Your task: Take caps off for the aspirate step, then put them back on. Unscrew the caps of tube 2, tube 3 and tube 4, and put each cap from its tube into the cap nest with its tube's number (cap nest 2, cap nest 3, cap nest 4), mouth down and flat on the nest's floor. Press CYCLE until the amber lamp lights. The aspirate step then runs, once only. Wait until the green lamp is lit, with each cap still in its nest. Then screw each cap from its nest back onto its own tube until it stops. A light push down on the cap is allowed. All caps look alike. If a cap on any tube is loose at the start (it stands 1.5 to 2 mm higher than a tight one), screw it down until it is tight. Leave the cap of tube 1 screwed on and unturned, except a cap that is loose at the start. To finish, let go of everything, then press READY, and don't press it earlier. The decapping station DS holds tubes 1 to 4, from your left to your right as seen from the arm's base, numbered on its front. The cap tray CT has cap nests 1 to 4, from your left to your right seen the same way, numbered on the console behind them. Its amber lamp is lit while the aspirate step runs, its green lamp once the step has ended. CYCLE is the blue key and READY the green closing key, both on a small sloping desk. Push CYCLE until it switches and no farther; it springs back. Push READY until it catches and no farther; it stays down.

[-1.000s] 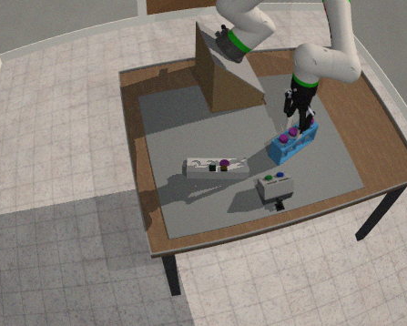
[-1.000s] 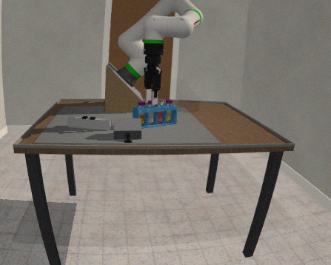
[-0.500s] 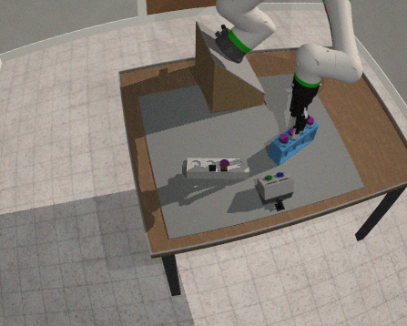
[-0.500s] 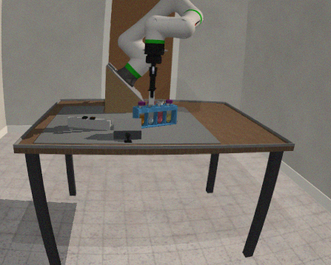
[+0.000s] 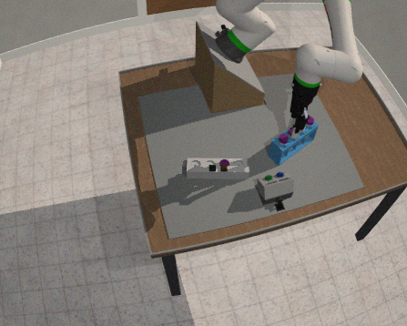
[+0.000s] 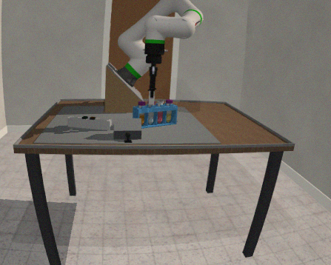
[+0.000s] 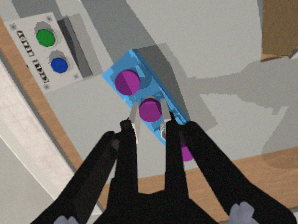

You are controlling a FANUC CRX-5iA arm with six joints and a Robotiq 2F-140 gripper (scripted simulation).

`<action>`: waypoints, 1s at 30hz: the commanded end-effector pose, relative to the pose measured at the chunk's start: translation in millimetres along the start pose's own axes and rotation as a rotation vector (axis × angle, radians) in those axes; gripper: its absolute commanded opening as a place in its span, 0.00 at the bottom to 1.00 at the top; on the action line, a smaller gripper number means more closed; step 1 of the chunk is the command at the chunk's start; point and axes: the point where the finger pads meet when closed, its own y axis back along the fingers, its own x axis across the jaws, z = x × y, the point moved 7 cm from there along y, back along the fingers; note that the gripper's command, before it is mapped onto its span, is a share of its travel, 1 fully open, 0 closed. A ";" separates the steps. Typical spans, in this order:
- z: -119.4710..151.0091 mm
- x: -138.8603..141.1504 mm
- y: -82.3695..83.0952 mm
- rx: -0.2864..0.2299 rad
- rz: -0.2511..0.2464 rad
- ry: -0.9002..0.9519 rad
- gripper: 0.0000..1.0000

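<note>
The blue decapping station (image 5: 278, 157) (image 6: 174, 115) (image 7: 111, 75) stands on the grey mat. My gripper (image 5: 299, 129) (image 6: 151, 99) (image 7: 150, 108) points straight down over it and is shut on the purple cap of tube 3 (image 7: 150, 109), which sits at the top of its tube. The cap of tube 4 (image 5: 283, 137) (image 6: 141, 103) (image 7: 126, 81) and the cap of tube 1 (image 5: 310, 121) (image 6: 169, 101) are on their tubes. Tube 2 is mostly hidden behind my fingers. One purple cap (image 5: 223, 163) sits in cap nest 2 of the white cap tray (image 5: 241, 171).
The small key desk (image 5: 275, 188) (image 6: 126, 133) stands in front of the station, with the green READY key (image 5: 269, 178) (image 7: 45, 37) and the blue CYCLE key (image 5: 280, 174) (image 7: 59, 64). The arm's brown wedge base (image 5: 223, 86) rises at the back.
</note>
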 end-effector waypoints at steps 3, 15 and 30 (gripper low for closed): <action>-0.1 -0.1 0.2 0.000 0.000 0.244 0.00; -0.1 -0.1 0.4 0.000 0.000 0.744 0.00; -0.1 -0.1 0.6 0.000 0.000 1.041 0.35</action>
